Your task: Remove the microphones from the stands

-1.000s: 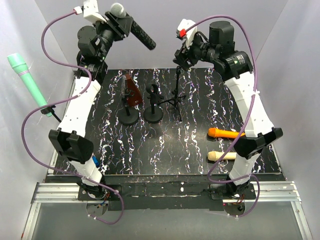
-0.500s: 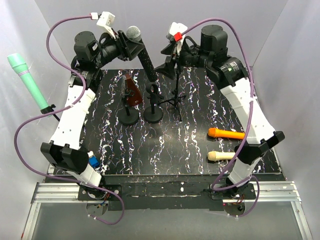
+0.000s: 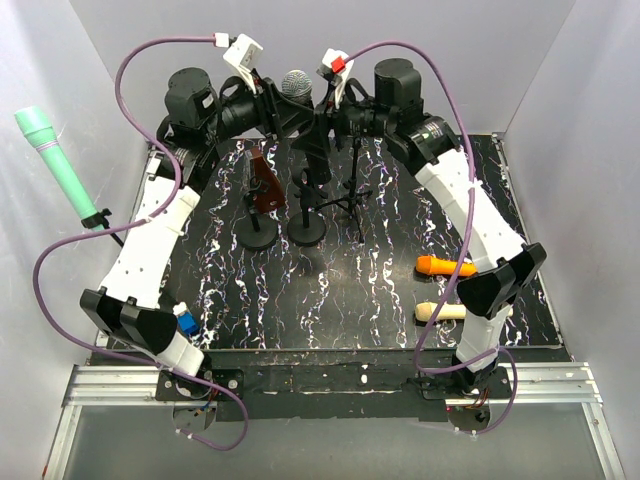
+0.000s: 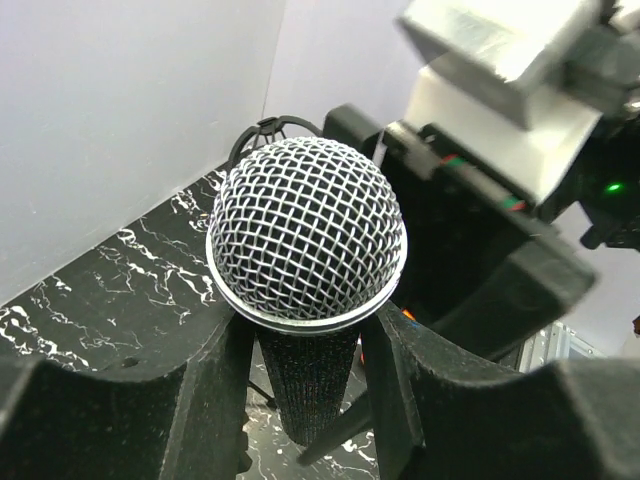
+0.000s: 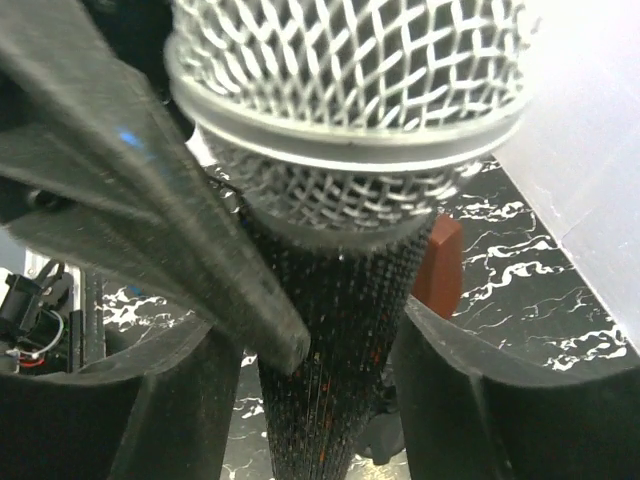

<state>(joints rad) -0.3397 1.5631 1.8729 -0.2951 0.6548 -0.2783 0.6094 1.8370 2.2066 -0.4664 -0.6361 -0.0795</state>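
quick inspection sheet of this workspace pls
surface: black marbled table
job's things: black microphone upright between both grippers; round-base stand on the table
clutter: orange microphone, cream microphone, tripod stand, stand with black clip, red-brown wedge
grippers: left gripper shut on the black microphone; right gripper open, straddling its body
cables: purple cables loop off both arms
surroundings: teal microphone by the left wall

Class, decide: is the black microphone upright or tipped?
Roughly upright: the microphone has its mesh head on top and body pointing down, clamped in the left gripper.
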